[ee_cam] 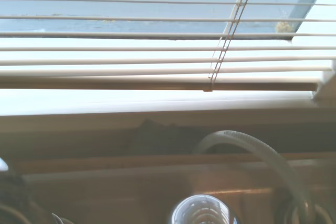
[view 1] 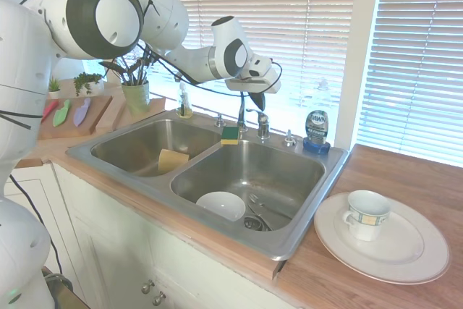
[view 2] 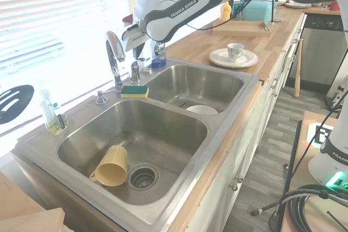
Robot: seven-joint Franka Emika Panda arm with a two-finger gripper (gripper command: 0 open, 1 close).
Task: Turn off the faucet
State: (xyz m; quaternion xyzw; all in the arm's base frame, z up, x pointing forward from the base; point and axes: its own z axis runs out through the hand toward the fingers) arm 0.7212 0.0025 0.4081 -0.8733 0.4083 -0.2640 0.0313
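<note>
- The faucet (view 2: 114,61) stands on the back ledge of the steel double sink (view 2: 179,150), about where the two basins meet, with its arched chrome spout rising tall and thin against the bright window.
- Its small lever handle (view 1: 262,122) sits just beside the spout base, on the side nearer the dish soap bottle (view 1: 316,129); in the second exterior view the handle (view 2: 135,70) shows as a short chrome post.
- The gripper (view 1: 259,99) hangs directly above that handle, its dark fingers pointing down and very near the handle's top; whether they touch it cannot be told.
- Whether the fingers are spread or closed cannot be told from either exterior view, as they read only as one dark shape.
- In the second exterior view the gripper (view 2: 136,47) sits between the spout and the soap bottle (view 2: 158,52).
- A green and yellow sponge (view 2: 134,91) lies on the sink rim just in front of the spout base.
- A yellow cup (view 2: 111,165) lies on its side in one basin near the drain; a white bowl (view 1: 221,205) rests in the other.
- A small clear dispenser bottle (view 2: 54,117) stands on the ledge at the far corner of the cup's basin.
- On the wooden counter (view 1: 405,179), well apart from the faucet, a white mug (view 1: 367,215) stands on a white plate (view 1: 405,251).
- The wrist view shows only window blinds (ee_cam: 157,40) and blurred shapes close by.
</note>
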